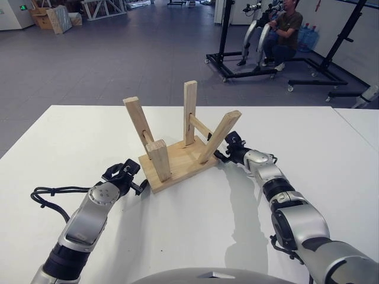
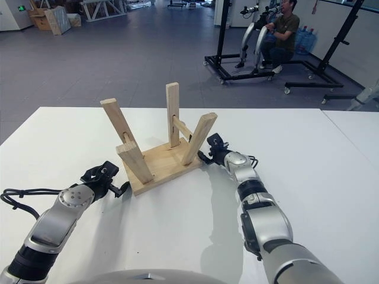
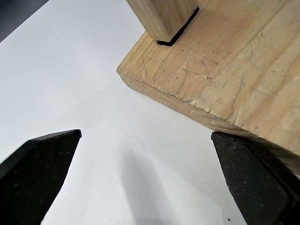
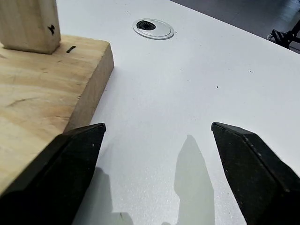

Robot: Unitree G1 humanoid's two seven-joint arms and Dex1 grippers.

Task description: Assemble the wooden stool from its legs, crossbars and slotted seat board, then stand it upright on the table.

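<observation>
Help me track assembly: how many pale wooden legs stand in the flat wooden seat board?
4 legs: back-left leg, front-left leg, back-right leg, front-right leg, all in the seat board. None seems hidden.

The pale wooden stool lies upside down, seat board flat on the desk. Its four splayed legs point up, and a crossbar joins the right-hand pair. It sits between the left gripper and the right gripper.

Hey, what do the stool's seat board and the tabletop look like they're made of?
Seat board: pale, bare-looking wood, possibly pine, with visible grain, scratches and a rough edge. Tabletop: smooth white matt surface, faintly speckled, probably laminate. Its core can't be told.
</observation>
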